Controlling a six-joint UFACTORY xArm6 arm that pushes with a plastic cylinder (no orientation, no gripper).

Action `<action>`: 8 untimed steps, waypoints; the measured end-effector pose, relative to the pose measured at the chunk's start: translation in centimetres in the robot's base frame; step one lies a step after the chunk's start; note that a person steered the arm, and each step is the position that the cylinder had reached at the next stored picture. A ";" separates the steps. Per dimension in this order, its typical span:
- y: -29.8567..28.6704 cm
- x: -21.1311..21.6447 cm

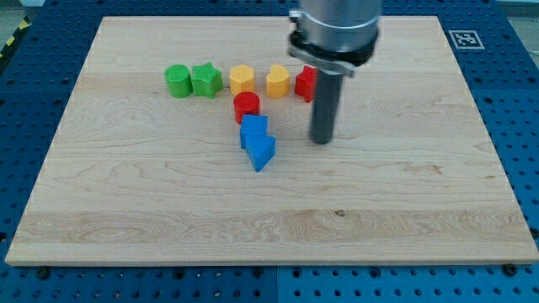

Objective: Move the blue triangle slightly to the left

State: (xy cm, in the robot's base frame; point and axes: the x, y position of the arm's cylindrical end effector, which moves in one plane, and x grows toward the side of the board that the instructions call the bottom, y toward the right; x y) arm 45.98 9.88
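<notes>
Desk: a pale wooden board (404, 210) is seen on a blue perforated base (522, 101); a black-and-white marker (464, 39) is set at the board's top right corner.
Arm: a metal-grey cylinder (335, 29) comes down from the view's top and ends in a straight dark rod.
Claw: none is carried, so nothing is open, closed or clamped; the rod alone serves as the tool.
My tip (321, 140): it is placed on the desk, to the view's right of the blue blocks and clearly apart from them; no block is touched by it.
Blue triangle (261, 153): it lies left of centre, just below a blue cube-like block (253, 129) and touching it.
Red cylinder (246, 106): it is set directly above the blue pair.
Top row, from the view's left: a green cylinder (177, 80), a green star (206, 80), a yellow block (242, 79), a yellow heart-like block (277, 81), and a red block (305, 82) partly hidden behind the rod.
</notes>
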 end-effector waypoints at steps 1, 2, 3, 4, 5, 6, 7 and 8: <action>6.4 -0.1; 6.3 -0.1; 2.2 -0.1; -2.8 -0.1; -5.2 -0.1; -7.1 -0.1; -9.1 -0.1; -9.5 -0.1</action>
State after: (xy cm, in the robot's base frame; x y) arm 45.88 0.40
